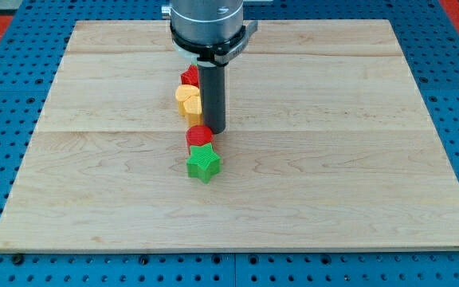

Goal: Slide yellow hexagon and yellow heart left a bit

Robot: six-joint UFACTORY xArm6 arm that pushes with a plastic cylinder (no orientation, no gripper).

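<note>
Two yellow blocks sit touching near the board's middle top: the upper one (185, 93) and the lower one (190, 108). Which is the hexagon and which the heart I cannot tell, as the rod hides their right sides. My tip (216, 129) rests on the board just right of the lower yellow block, close to or touching it. A red block (190, 76) lies just above the yellow pair. A red round block (199, 135) lies below them, just left of my tip. A green star (204, 163) sits right below that.
The blocks form a near-vertical column on the wooden board (333, 159). A blue pegboard (6, 96) surrounds the board on all sides.
</note>
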